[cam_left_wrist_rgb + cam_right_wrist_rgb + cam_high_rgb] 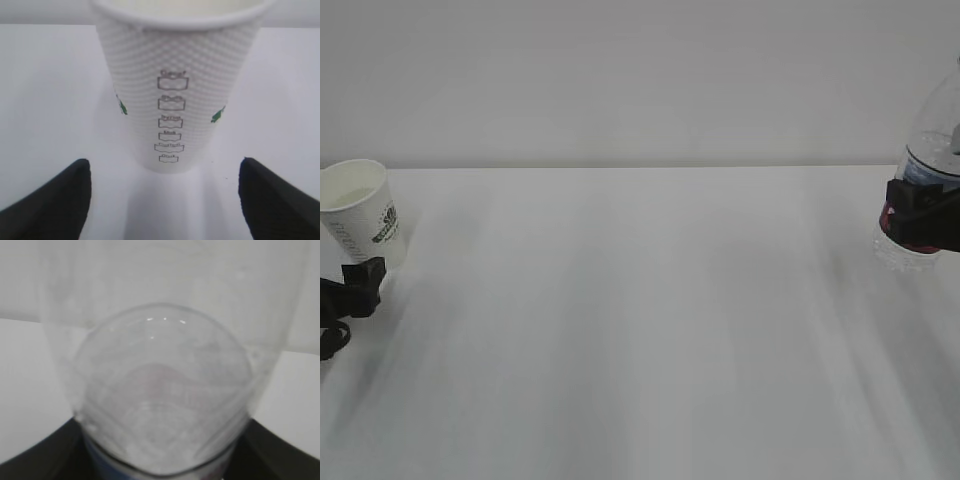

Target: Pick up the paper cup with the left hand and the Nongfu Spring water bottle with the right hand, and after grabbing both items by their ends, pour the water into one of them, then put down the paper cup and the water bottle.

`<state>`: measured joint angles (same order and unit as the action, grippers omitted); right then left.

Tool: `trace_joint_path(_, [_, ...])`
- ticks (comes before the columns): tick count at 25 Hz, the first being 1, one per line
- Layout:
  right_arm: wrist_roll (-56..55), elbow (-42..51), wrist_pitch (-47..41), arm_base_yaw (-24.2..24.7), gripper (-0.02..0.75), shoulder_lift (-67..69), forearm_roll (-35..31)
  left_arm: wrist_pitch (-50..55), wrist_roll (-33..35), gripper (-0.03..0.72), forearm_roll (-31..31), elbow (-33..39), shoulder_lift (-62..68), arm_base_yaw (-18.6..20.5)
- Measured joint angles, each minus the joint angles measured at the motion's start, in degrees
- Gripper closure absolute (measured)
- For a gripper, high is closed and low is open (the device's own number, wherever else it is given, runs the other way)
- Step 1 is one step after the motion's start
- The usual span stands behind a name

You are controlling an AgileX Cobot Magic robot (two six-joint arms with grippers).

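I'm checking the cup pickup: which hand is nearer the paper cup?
Left. The left hand sits at the paper cup, fingers open either side of its base; the right hand is across the table, around the water bottle.

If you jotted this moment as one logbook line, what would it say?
left gripper: open, astride paper cup, not touching | right gripper: shut on water bottle | cup: standing on table, far left | bottle: far right

The white dotted paper cup (362, 208) stands upright on the far left, open and apart from anything. The clear water bottle (923, 190) with its red label is at the far right.
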<state>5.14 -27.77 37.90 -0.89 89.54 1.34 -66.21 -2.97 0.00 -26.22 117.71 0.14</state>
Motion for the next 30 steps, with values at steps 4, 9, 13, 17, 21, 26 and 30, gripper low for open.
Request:
trace_joint_path(4, [0.0, 0.0, 0.0, 0.0, 0.271, 0.0, 0.0, 0.0, 0.1, 0.007, 0.0, 2.8, -3.9, -0.7])
trace_joint_path(9, [0.0, 0.0, 0.0, 0.0, 0.271, 0.0, 0.0, 0.0, 0.1, 0.013, 0.0, 6.4, -9.3, -1.5])
trace_joint_path(13, [0.0, 0.0, 0.0, 0.0, 0.271, 0.0, 0.0, 0.0, 0.1, 0.018, 0.0, 8.8, -14.0, -1.5])
trace_joint_path(17, [0.1, 0.0, 0.0, 0.0, 0.271, 0.0, 0.0, 0.0, 0.1, 0.022, 0.0, 10.7, -19.2, -1.5])
trace_joint_path(21, [0.1, 0.0, 0.0, 0.0, 0.271, 0.0, 0.0, 0.1, 0.1, 0.024, 0.0, 12.4, -24.7, -1.5])
trace_joint_path(26, [0.1, 0.0, 0.0, 0.0, 0.271, 0.0, 0.0, 2.8, 0.1, 0.031, 0.0, 13.0, -33.1, -1.5])
trace_joint_path(30, [0.1, 0.0, 0.0, 0.0, 0.271, 0.0, 0.0, 7.5, 0.1, 0.038, 0.0, 13.0, -38.7, -1.5])
